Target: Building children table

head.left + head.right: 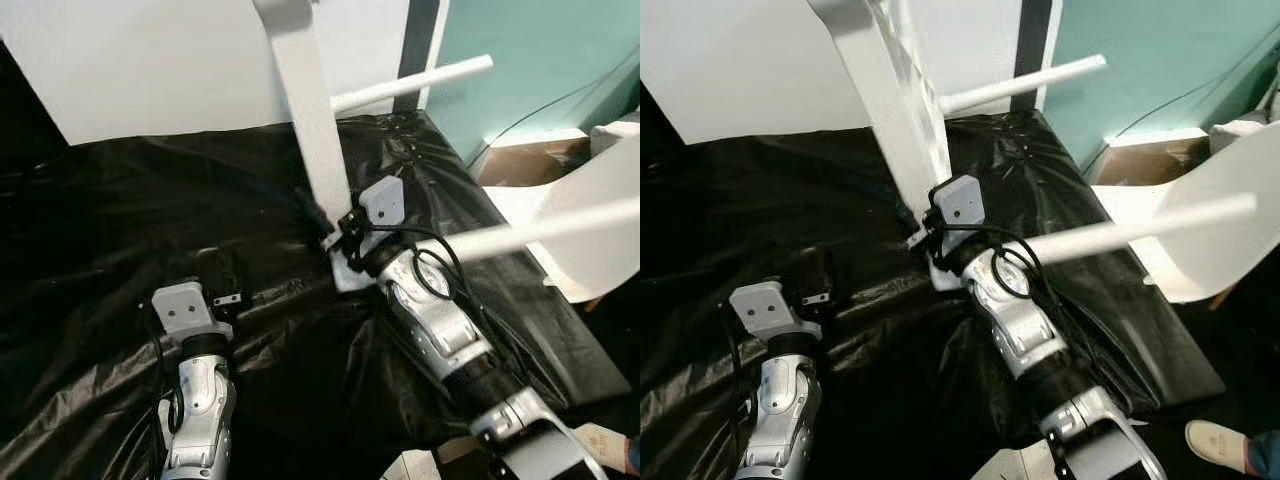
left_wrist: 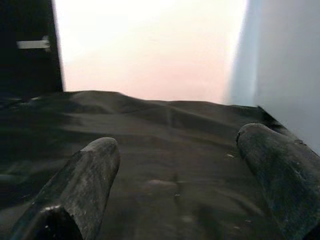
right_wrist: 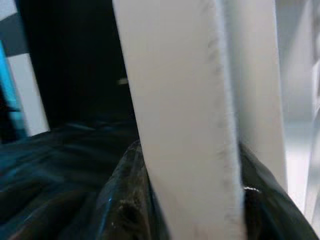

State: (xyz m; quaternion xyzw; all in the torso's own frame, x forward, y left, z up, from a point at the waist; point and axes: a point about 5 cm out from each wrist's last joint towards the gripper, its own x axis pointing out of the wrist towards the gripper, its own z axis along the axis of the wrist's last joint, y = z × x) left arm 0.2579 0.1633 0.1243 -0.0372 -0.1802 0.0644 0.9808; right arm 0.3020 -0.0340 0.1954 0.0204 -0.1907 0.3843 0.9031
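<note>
One big black plastic sheet (image 1: 120, 220) covers the surface, and everything sits relative to it; one white table panel (image 1: 312, 110) stands upright near the sheet's middle; two white round legs (image 1: 415, 84) stick out past the sheet's far right edge — the second leg (image 1: 560, 226) is lower down. The right gripper (image 1: 335, 225) is clamped onto the panel's lower end; the left gripper (image 2: 175, 170) rests on the sheet's near left part, fingers (image 2: 82, 195) spread apart, gripping nothing.

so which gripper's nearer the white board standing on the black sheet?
Right. The right gripper is shut on the white board at its lower end. The left gripper is open, resting on the black sheet, apart from the board on the robot's left.
</note>
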